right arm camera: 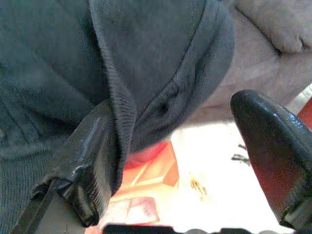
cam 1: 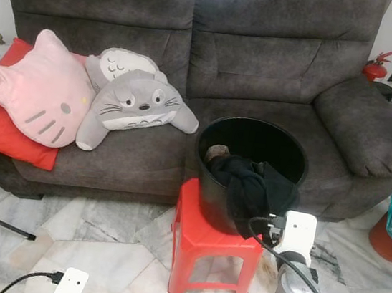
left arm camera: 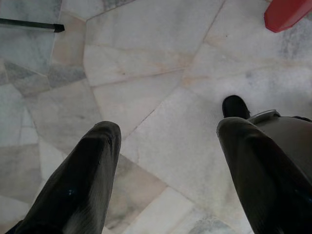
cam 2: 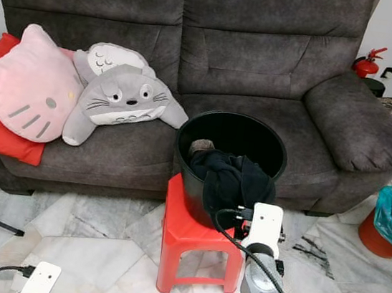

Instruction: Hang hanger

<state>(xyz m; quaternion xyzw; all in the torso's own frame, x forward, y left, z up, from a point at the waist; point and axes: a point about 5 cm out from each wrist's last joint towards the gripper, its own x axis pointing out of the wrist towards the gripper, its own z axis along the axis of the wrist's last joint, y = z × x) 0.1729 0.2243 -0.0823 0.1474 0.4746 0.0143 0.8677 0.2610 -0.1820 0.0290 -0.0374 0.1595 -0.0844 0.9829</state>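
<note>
Right gripper (right arm camera: 170,161), fingers apart, reaches into dark knit garment (cam 1: 248,186) draped over the black bucket (cam 1: 254,143) rim on red stool (cam 1: 205,238). Hanger not discernible. Left gripper (left arm camera: 165,161), fingers apart, hangs over marble floor (left arm camera: 146,73). Grey sofa (cam 1: 266,54) behind bucket.

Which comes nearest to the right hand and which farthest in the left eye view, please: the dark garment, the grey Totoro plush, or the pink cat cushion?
1. Dark garment, draped over the bucket rim, right at the right hand.
2. Grey Totoro plush, on the sofa seat's left half.
3. Pink cat cushion, at the sofa's far left.
</note>
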